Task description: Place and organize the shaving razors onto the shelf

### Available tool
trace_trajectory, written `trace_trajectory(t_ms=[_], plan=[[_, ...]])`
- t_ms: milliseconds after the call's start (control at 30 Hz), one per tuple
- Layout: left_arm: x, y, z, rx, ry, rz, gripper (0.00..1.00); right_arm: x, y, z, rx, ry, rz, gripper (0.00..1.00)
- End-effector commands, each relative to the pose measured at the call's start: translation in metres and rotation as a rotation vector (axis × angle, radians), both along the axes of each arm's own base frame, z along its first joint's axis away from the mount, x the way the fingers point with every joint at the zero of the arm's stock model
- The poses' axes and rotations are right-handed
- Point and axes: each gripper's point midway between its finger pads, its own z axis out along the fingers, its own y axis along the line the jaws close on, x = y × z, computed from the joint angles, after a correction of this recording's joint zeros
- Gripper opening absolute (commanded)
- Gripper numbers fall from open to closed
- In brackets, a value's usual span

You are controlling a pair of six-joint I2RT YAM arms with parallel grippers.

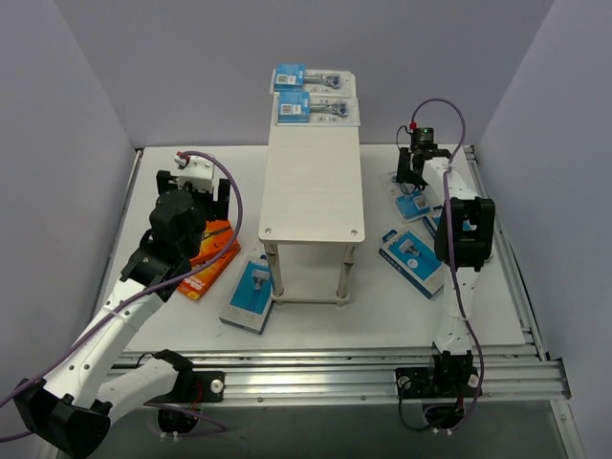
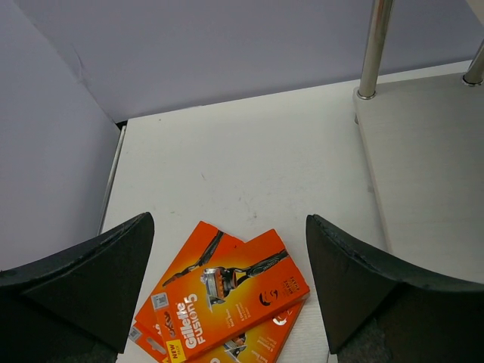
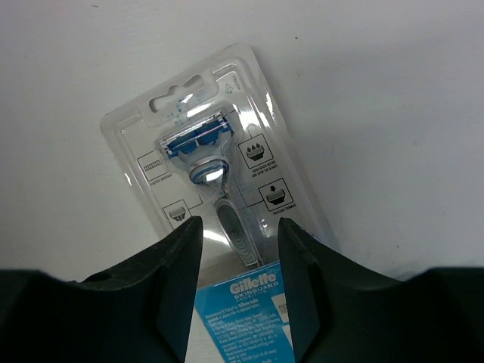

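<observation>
The clear plastic blister pack with a blue card [image 3: 227, 174] looked glossy, with bright glare on its smooth shell. The overlapping flat orange cardboard boxes [image 2: 234, 299] had a slight sheen. The small 2-tier shelf [image 1: 314, 186] had a long pale top of matt wood grain and thin polished metal legs [image 2: 374, 45]. The white table [image 2: 249, 166] looked matt and smooth.
</observation>
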Motion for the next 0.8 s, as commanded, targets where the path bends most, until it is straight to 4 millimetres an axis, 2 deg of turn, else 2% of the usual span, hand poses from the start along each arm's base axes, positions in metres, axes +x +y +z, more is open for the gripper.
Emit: trace_trajectory(t_ms=[0,300,400,433,467,500,533,567,633,767], plan=[[-0.003,-0.001,0.028,-0.03,-0.074,-0.004,0.91,-0.009,0.004,-0.016,-0.018,0.05,0.043,0.4],[-0.005,-0.003,0.029,-0.023,-0.082,-0.006,0.91,-0.014,0.0,-0.044,-0.07,0.13,0.055,0.42],[-0.006,-0.002,0.03,-0.023,-0.085,-0.005,0.91,-0.016,0.001,-0.047,-0.086,0.14,0.059,0.41],[-0.006,-0.001,0.031,-0.023,-0.088,-0.003,0.91,-0.015,0.003,-0.047,-0.086,0.139,0.057,0.38],[-0.006,-0.001,0.031,-0.022,-0.089,-0.002,0.91,-0.015,0.001,-0.047,-0.091,0.139,0.048,0.26],[-0.006,-0.001,0.03,-0.02,-0.088,-0.001,0.91,-0.014,0.002,-0.048,-0.088,0.135,0.044,0.21],[-0.006,-0.001,0.03,-0.022,-0.089,0.001,0.91,-0.014,0.002,-0.047,-0.087,0.134,0.042,0.16],[-0.006,0.0,0.03,-0.019,-0.091,0.002,0.91,-0.012,0.003,-0.044,-0.079,0.125,0.037,0.07],[-0.006,0.0,0.03,-0.019,-0.093,0.004,0.91,-0.009,0.003,-0.034,-0.074,0.105,0.026,0.0],[-0.006,0.001,0.03,-0.023,-0.1,0.007,0.91,0.0,0.004,0.008,-0.052,0.024,-0.008,0.0]])
